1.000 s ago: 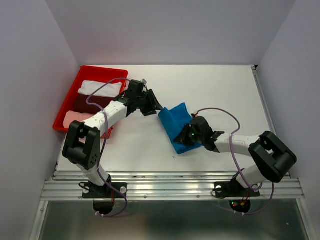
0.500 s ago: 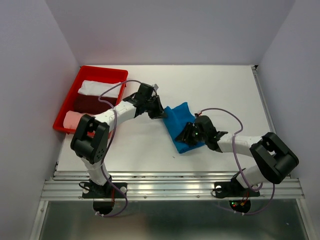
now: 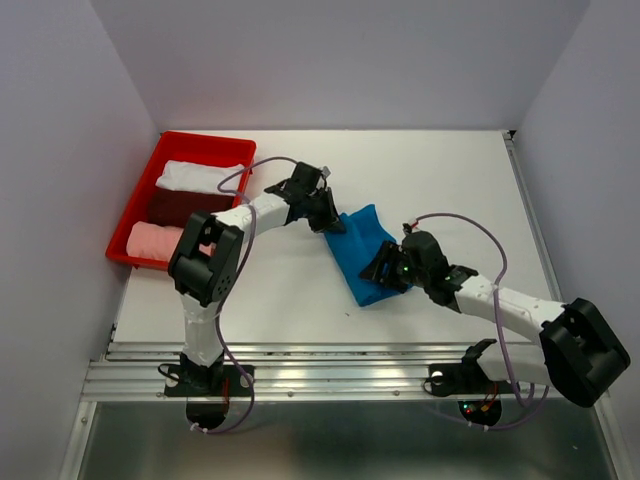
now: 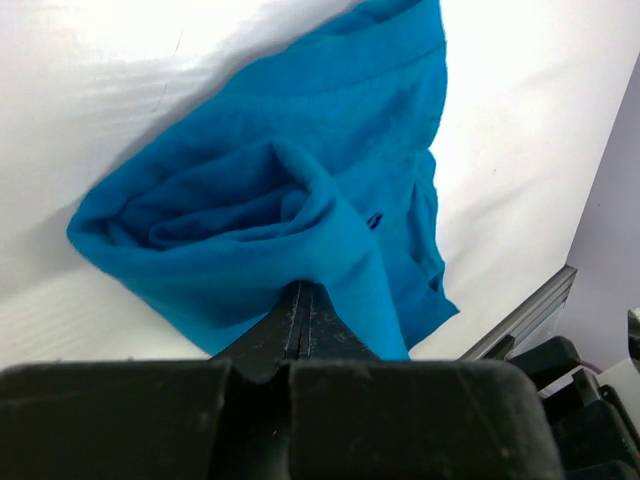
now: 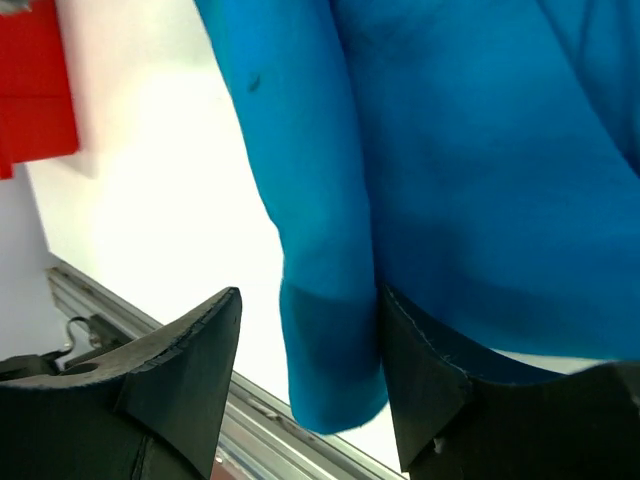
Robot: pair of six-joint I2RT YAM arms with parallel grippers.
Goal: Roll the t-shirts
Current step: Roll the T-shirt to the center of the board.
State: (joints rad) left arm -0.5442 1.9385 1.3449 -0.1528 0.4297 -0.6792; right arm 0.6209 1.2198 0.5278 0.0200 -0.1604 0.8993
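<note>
The left gripper [image 4: 302, 292] clamps a fold of the blue t-shirt [image 4: 290, 140] at its tips, anchoring the roll. The right gripper [image 5: 310, 300] straddles the hem, jaws apart, seemingly not gripping.

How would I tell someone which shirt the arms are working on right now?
On the white table, look right of the red tray, near the middle. The blue t-shirt lies there, partly rolled. It is the only bright blue cloth and the only shirt outside the tray.
</note>
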